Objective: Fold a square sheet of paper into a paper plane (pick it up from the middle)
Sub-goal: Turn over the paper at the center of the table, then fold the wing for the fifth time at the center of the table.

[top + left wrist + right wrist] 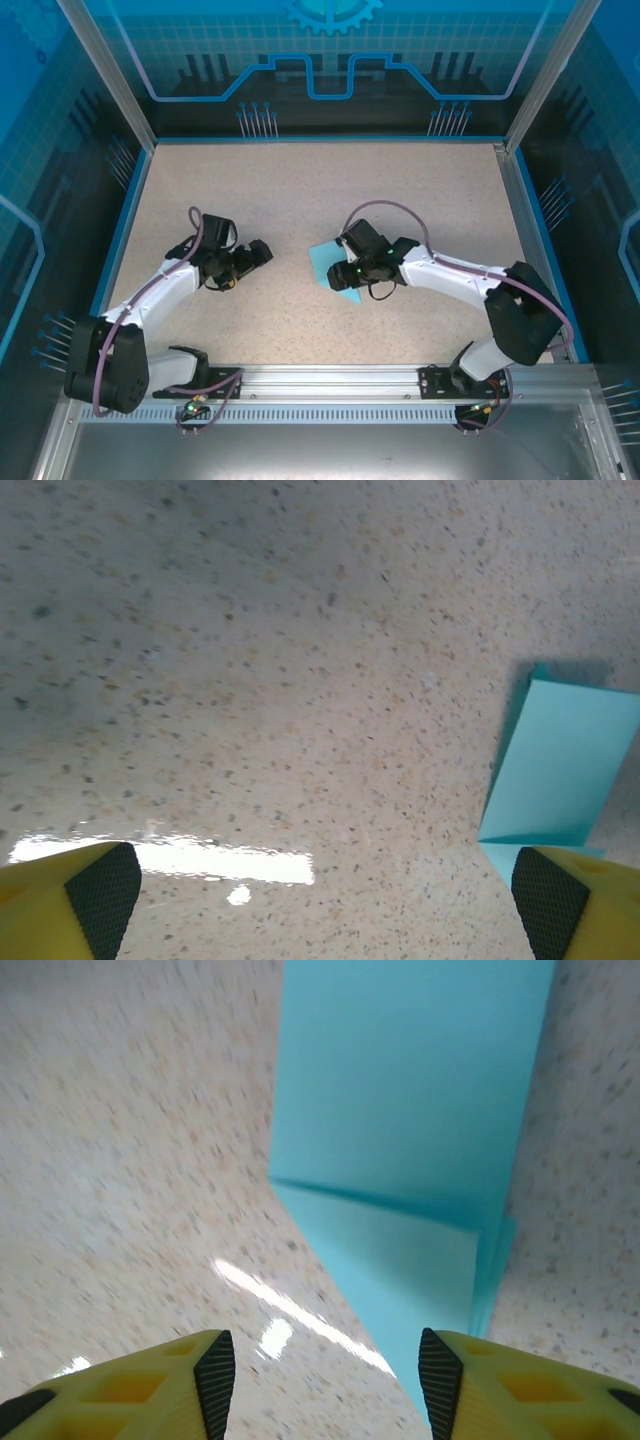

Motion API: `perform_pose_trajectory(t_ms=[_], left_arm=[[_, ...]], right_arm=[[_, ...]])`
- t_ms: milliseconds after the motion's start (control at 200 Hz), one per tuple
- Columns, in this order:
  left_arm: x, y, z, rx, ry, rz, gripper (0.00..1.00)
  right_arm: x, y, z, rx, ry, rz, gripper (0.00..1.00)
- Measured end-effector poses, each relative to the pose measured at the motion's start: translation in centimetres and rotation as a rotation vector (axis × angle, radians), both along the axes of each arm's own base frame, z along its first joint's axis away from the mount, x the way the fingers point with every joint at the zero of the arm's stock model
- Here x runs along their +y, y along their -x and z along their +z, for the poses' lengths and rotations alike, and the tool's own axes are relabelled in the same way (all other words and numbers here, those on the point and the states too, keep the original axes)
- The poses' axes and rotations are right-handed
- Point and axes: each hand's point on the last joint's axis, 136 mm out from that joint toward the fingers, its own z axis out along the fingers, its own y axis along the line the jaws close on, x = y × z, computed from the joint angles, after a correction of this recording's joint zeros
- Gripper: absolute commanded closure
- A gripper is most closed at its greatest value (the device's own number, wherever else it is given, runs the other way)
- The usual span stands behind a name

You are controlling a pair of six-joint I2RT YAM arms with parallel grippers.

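The folding looks part-way through, not just begun. The square sheet of thin, matte, light cyan paper point(322, 262) already carries at least one sharp crease. In the right wrist view it point(410, 1090) lies just ahead of the right claw point(328, 1380), slightly toward its right finger. A broad flat panel runs away from the claw, and a narrower flap is doubled over on the near side. Stacked edges show along the right border, so several layers overlap there.

The right claw is released. Its yellow fingers point(500, 1385) with black ribbed pads stand moderately apart, with bare tabletop between them and no paper pinched. From above, this claw point(340, 283) hangs over the sheet's near edge.

The left claw point(262, 250) is spread as wide as it goes and grasps nothing. In its own view point(325, 910) the sheet point(565, 765) sits ahead and off to its right side, with one panel standing up from the table at the crease.

The speckled beige tabletop point(300, 190) is hard and faintly glossy and throws back a strip of light. Paper this light would likely slide on it rather than bend.

My reading is that the next move is another fold or a pressing of the crease. One claw should pin the layers flat while the other catches a free edge, low and gently, and brings it across in line with the existing crease.
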Motion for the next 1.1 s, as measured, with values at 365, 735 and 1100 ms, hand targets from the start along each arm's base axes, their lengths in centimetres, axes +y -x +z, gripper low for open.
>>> perform_pose_trajectory(t_ms=[365,735,1100], left_arm=[[-5.1,-0.1,0.2,-0.016,0.130,-0.150,0.05],[-10.1,-0.2,0.9,-0.026,0.289,-0.247,0.19],[-13.5,1.0,-2.0,0.115,0.371,-0.265,0.38]], right_arm=[[0.5,-1.7,-3.3,0.071,-0.045,-0.206,0.51],[-1.0,-2.8,-6.4,0.128,-0.091,-0.302,0.53],[-0.9,-3.3,-6.3,0.155,-0.226,-0.317,0.54]])
